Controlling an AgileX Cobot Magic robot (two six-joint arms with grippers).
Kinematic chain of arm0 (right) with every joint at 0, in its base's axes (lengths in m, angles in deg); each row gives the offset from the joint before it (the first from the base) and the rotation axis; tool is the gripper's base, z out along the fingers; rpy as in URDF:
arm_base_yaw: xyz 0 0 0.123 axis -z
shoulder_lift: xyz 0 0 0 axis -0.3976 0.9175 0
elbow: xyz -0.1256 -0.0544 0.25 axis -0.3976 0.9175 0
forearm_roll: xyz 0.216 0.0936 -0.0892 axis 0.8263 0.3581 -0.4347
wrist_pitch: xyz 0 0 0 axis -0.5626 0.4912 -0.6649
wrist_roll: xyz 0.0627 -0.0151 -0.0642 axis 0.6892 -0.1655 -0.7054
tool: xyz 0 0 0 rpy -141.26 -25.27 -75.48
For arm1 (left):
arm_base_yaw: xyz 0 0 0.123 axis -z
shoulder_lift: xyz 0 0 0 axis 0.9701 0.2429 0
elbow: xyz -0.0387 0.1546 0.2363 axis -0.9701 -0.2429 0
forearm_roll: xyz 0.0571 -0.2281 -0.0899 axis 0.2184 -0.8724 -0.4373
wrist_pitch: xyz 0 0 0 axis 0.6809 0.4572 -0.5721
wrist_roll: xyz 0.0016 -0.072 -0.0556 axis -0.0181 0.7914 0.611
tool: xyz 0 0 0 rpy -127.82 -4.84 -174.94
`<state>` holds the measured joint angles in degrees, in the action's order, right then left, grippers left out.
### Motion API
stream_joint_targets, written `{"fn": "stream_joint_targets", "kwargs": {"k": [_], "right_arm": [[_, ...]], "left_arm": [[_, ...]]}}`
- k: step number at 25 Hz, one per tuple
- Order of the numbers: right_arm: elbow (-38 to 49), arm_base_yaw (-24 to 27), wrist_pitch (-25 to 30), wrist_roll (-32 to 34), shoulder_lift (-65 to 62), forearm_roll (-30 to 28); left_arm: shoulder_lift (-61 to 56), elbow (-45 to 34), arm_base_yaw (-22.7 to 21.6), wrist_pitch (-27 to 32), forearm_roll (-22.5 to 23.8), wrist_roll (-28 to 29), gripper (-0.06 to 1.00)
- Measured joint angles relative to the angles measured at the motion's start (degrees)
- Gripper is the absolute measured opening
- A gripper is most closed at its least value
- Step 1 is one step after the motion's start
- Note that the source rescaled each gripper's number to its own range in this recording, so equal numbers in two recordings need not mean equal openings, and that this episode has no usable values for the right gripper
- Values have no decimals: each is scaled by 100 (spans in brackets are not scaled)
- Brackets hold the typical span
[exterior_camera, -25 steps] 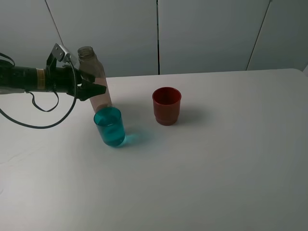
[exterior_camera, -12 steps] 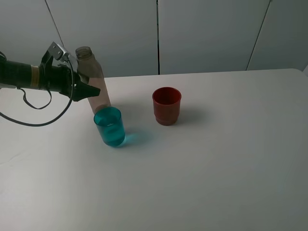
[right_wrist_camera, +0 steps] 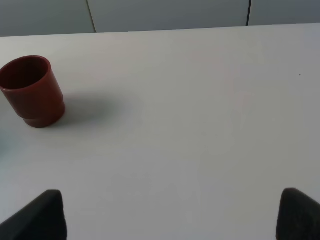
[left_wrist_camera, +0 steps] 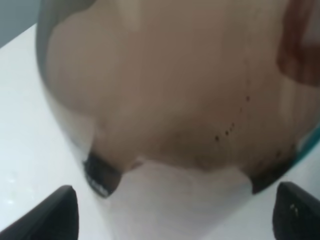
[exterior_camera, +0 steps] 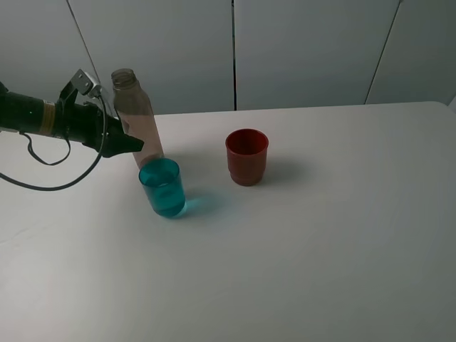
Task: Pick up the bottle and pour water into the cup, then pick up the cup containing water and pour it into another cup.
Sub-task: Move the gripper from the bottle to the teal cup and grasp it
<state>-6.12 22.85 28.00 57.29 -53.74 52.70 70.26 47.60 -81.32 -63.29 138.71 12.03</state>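
The left gripper [exterior_camera: 130, 145] hangs by the lower body of the smoky bottle [exterior_camera: 135, 114], jaws spread wide and gripping nothing. The bottle stands upright on the white table [exterior_camera: 320, 235]. The teal tumbler [exterior_camera: 162, 187] sits just in front of it, and the red cup [exterior_camera: 246, 156] stands apart to the side. The right gripper [right_wrist_camera: 172, 215] is wide open too, and empty.

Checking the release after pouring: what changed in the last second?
The left gripper, jaws open and holding nothing, drew back from the bottle toward the left of the high view and sank slightly. The bottle, the teal cup and the red cup stayed standing where they were.
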Motion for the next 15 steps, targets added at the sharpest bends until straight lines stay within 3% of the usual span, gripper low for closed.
{"fn": "stream_joint_targets", "kwargs": {"k": [5,15], "right_arm": [[0,0,0,0,0,0],[0,0,0,0,0,0]], "left_arm": [[-279,-72,-163,65,80,318,97],[-824,-731,-316,-122,92,247,97]]}}
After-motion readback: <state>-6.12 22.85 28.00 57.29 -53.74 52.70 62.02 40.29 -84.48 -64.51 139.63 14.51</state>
